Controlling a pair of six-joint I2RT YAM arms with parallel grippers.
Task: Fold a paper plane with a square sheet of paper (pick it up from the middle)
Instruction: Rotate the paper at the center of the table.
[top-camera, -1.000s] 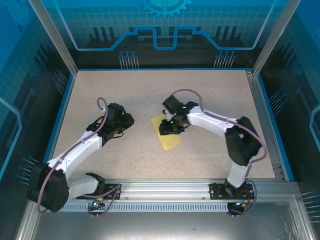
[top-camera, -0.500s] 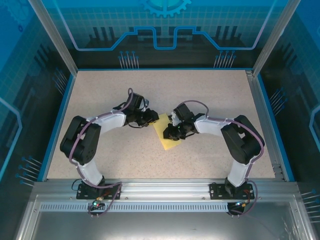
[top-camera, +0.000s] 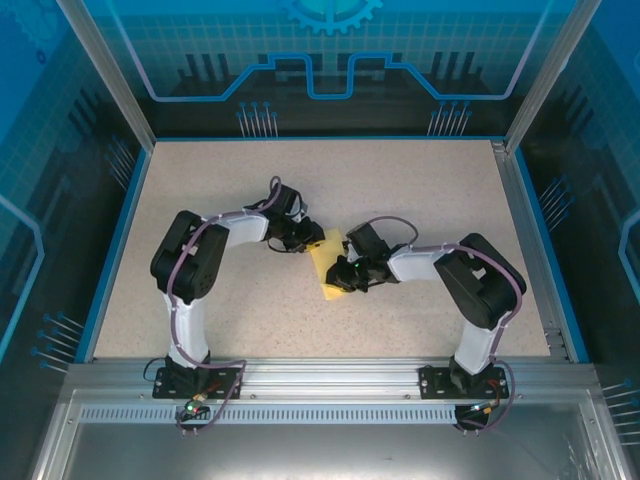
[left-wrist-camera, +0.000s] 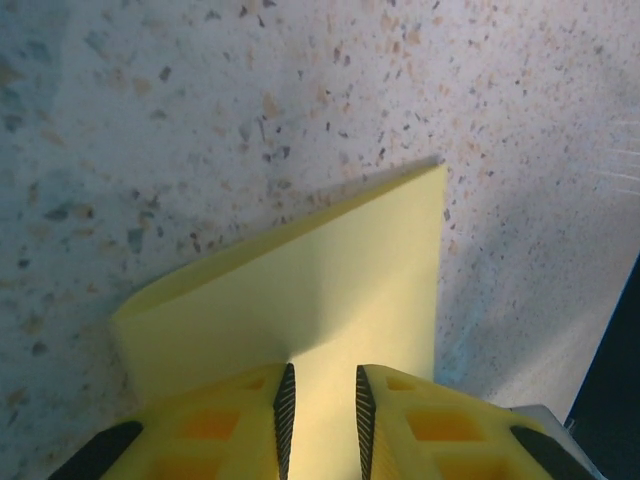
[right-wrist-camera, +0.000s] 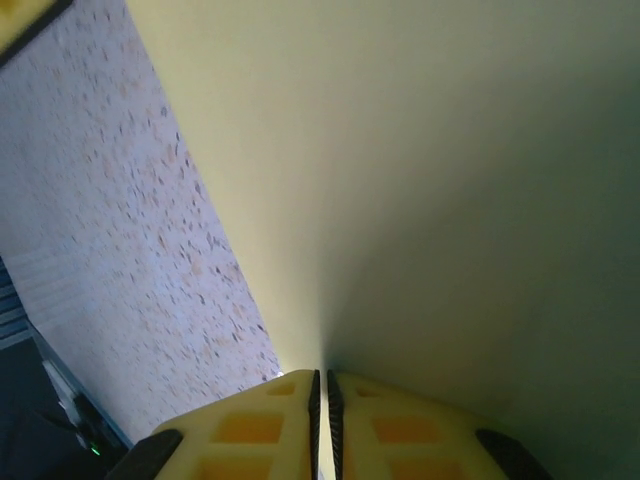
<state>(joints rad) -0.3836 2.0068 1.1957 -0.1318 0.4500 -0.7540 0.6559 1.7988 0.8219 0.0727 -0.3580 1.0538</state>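
Note:
The square sheet of paper (top-camera: 327, 270) is pale yellow and sits mid-table, folded in half so it looks narrow from above. My right gripper (top-camera: 338, 278) is at its near right edge. In the right wrist view the right gripper (right-wrist-camera: 321, 376) is shut on the sheet (right-wrist-camera: 420, 180), which lies under the fingertips. My left gripper (top-camera: 312, 243) is at the sheet's far left corner. Seen from the left wrist, the left gripper (left-wrist-camera: 320, 372) stands open by a narrow gap over the curved sheet (left-wrist-camera: 340, 270), whose far edge is lifted off the table.
The speckled beige tabletop (top-camera: 250, 190) is ringed by a blue border and glass walls (top-camera: 330, 60). An aluminium rail (top-camera: 330, 375) with both arm bases runs along the near edge. The two arms' elbows stick out to the left (top-camera: 185, 265) and right (top-camera: 485, 285).
The left arm has swung in from the left to the sheet's far corner. The right gripper has shifted nearer and lower over the sheet, which is now more covered.

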